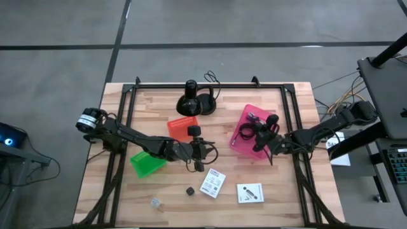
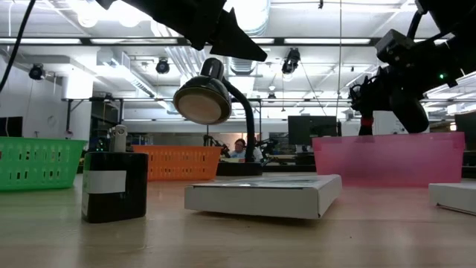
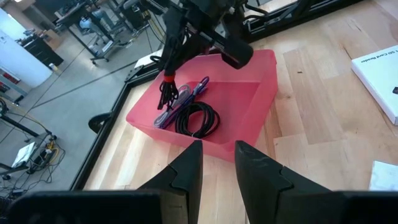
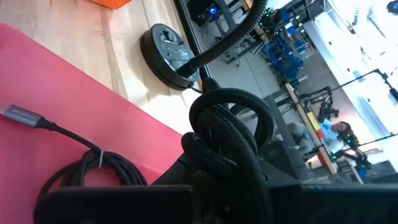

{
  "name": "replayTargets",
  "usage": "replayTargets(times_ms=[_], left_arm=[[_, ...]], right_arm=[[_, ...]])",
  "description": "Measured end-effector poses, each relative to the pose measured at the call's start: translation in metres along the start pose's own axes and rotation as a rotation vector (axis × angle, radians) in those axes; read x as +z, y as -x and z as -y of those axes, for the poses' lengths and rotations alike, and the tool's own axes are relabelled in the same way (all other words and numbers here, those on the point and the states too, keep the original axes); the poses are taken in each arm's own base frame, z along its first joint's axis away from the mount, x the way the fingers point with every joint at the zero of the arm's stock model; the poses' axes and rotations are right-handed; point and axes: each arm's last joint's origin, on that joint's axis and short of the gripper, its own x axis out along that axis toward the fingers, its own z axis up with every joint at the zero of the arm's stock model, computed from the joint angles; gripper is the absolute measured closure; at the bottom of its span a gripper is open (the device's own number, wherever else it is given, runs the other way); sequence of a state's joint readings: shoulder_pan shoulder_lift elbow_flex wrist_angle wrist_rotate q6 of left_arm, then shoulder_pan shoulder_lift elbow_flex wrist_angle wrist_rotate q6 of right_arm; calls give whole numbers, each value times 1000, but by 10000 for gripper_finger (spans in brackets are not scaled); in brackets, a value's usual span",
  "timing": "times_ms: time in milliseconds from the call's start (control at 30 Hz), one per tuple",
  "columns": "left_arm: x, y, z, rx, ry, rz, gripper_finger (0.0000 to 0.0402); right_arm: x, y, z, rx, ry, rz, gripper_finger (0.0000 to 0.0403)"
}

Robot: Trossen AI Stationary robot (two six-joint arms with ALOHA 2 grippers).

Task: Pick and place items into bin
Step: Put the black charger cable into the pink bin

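A pink bin (image 1: pixel 245 121) stands at the table's right middle. Inside it lie a black coiled cable (image 3: pixel 198 119) and a purple strap (image 3: pixel 189 94). My right gripper (image 1: pixel 272 151) hovers over the bin's near right part, shut on another black cable bundle (image 4: pixel 230 127). My left gripper (image 3: pixel 217 163) is at mid-table, left of the bin and pointing at it. It is open by a narrow gap with nothing between its fingers. Two white cards (image 1: pixel 213 183) (image 1: pixel 250 193), a tiny black cube (image 1: pixel 189 190) and a small clear piece (image 1: pixel 156 203) lie flat near the front edge. My right gripper pinches the black cable bundle between its two fingers; a loop of it (image 4: pixel 239 115) stands out past the fingertips. In the left wrist view strands of it (image 3: pixel 166 93) hang below the gripper, over the bin's inside. Whether they reach the bin's floor I cannot tell.
A black lamp with a round base (image 1: pixel 191 102) stands at the far middle, its cord behind it. An orange bin (image 1: pixel 180 125) sits far of my left gripper and a green bin (image 1: pixel 146 163) lies under the left arm. Black rails (image 1: pixel 289 121) run along the table's sides.
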State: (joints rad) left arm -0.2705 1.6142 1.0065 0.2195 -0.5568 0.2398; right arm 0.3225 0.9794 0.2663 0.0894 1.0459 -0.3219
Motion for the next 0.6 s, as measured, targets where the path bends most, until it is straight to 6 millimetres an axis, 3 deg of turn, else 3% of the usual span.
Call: replayTargets(times_ms=[200, 600], left_arm=[[0, 0, 0, 0, 0, 0, 324], [0, 0, 0, 0, 0, 0, 324]], right_arm=[[-2, 0, -1, 0, -10, -1, 376], [7, 0, 3, -4, -126, 12, 300]])
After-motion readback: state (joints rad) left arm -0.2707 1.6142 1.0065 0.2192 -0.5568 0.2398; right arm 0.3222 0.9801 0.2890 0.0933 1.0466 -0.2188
